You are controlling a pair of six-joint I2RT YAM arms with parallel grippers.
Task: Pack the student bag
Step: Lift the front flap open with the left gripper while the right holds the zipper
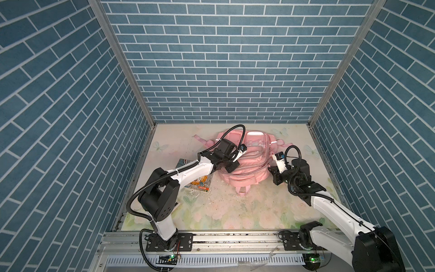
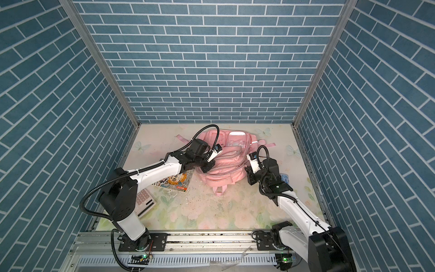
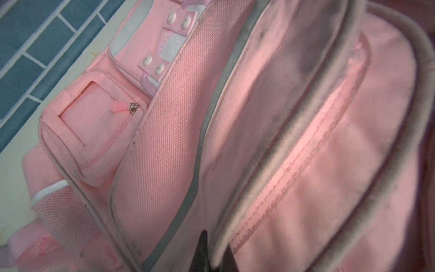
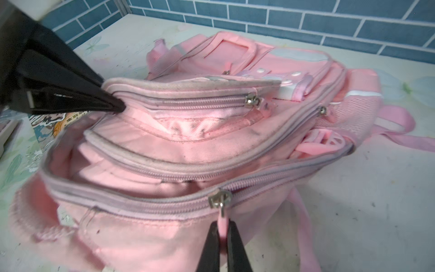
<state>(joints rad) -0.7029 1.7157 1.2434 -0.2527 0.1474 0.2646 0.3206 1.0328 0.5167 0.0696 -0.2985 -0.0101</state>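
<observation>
Blue-brick enclosure, floral bench (image 1: 235,207): student bag (image 1: 244,175) lies mid-frame toward the rear, compartments unzipped, left claw (image 4: 118,107) clamped on its opened rim, right claw (image 4: 221,229) clamped on a zip pull (image 4: 222,220); book (image 2: 175,182) and calculator (image 2: 144,199) lie outside, left of it, so packing is judged barely begun.

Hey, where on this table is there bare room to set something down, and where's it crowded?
The widest bare patch of table lies between the backpack and the front rail, though small scraps dot it. Crowded: the left side, with the book and calculator under the left arm.
</observation>
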